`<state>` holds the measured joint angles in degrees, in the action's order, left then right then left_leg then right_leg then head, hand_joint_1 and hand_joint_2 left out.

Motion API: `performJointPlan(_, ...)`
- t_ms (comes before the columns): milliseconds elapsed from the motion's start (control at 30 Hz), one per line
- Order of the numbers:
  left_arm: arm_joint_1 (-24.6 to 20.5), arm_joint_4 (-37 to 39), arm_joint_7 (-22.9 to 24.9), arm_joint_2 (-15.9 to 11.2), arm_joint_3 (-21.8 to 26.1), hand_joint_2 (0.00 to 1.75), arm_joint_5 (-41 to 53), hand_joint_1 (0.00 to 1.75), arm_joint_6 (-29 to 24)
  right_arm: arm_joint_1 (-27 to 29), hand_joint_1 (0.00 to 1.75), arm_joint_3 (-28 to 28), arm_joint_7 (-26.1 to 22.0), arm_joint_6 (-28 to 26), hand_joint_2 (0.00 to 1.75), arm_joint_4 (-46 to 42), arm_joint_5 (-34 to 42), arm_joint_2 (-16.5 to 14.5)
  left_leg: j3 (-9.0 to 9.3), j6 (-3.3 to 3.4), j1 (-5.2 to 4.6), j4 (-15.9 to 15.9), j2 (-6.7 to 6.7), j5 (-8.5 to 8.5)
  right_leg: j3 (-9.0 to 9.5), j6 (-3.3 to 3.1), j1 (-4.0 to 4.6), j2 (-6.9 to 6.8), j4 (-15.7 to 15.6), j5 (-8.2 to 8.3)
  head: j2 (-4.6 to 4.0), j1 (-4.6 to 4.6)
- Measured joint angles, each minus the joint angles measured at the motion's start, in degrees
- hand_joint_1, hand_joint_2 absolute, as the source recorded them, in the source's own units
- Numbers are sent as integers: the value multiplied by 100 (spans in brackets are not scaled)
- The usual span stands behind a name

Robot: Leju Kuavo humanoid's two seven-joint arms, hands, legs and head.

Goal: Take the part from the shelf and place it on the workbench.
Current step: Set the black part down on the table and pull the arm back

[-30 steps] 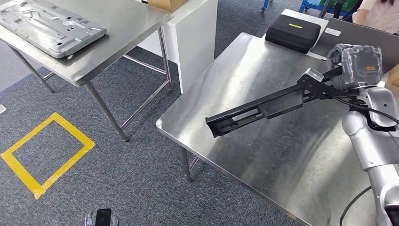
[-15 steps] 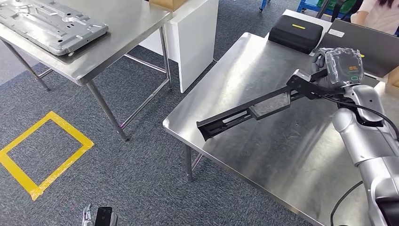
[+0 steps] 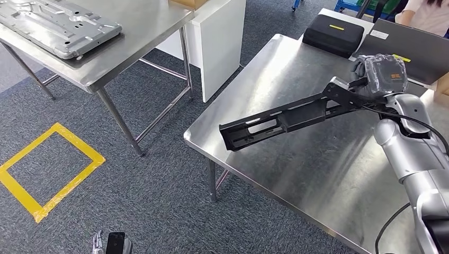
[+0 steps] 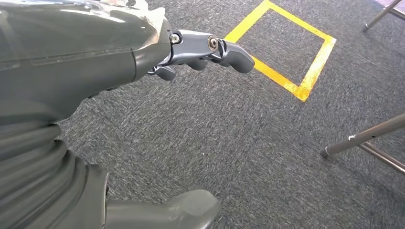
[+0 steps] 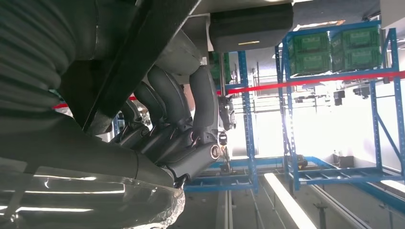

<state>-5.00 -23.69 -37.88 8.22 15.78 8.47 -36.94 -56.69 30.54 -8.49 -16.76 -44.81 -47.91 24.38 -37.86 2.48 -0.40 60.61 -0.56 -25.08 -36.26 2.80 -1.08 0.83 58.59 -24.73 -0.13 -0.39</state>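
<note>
Half done, by my judgement: the long black slotted plastic part [image 3: 288, 117] hangs above the bare steel table [image 3: 317, 169], right hand [image 3: 382, 75] at two o'clock, fingers [image 5: 203, 102] wrapped around its end, lowering and release left.

Lighting's pretty even and bright from overhead in the head view, everything sharp. The steel bench [image 3: 317, 159] throws soft streaky reflections, no harsh glare, and shadows on the carpet [image 3: 159, 201] are faint. The left wrist view is evenly lit, with the blurry close-up left hand [image 4: 143, 47]. The right wrist view is rough: dark, near-silhouetted fingers [image 5: 200, 109] against blown-out white backlight behind the blue racks [image 5: 334, 95].
</note>
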Motion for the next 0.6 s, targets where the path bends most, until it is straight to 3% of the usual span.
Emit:
performJointPlan(200,0,0,0,-5,-51,175,-59,0,-2,0,152,51,-50,-85,175,83,12,43,-108,2,0,84,3,-2,-121,1,0,1,103,-2,0,-1)
performJointPlan(600,2,0,-2,-16,-55,175,-120,0,-3,-80,152,220,-67,-178,175,173,-61,57,-113,6,2,83,4,5,-128,0,3,1,112,-1,0,0)
